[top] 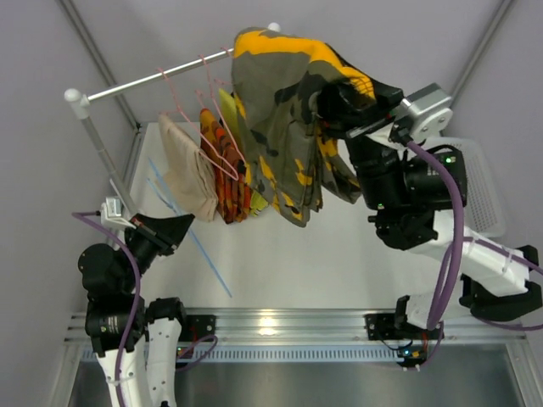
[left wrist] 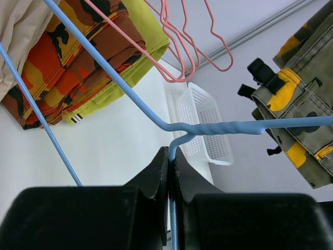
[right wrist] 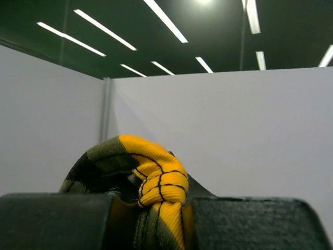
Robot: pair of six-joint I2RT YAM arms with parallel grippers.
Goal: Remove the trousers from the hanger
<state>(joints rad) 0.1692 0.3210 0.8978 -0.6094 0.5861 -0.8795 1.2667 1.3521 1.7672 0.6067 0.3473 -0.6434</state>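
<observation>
The camouflage trousers [top: 280, 110] hang bunched from my right gripper [top: 335, 102], lifted high beside the rail. In the right wrist view a yellow and olive fold of the trousers [right wrist: 156, 177] is pinched in that shut gripper [right wrist: 161, 224]. My left gripper [top: 182, 227] sits low at the left, shut on the light-blue wire hanger [top: 210, 261]. In the left wrist view the gripper [left wrist: 171, 166] clamps the hanger [left wrist: 208, 127], whose bare wires carry no cloth. There the trousers [left wrist: 307, 114] dangle at the right, behind the hanger's wire.
A clothes rail [top: 153, 76] crosses the back, carrying pink hangers [top: 182, 106], a beige garment [top: 188, 165] and an orange-red patterned garment [top: 227, 174] with a yellow-green one behind it. A white basket [top: 479, 186] stands at the right, behind the right arm.
</observation>
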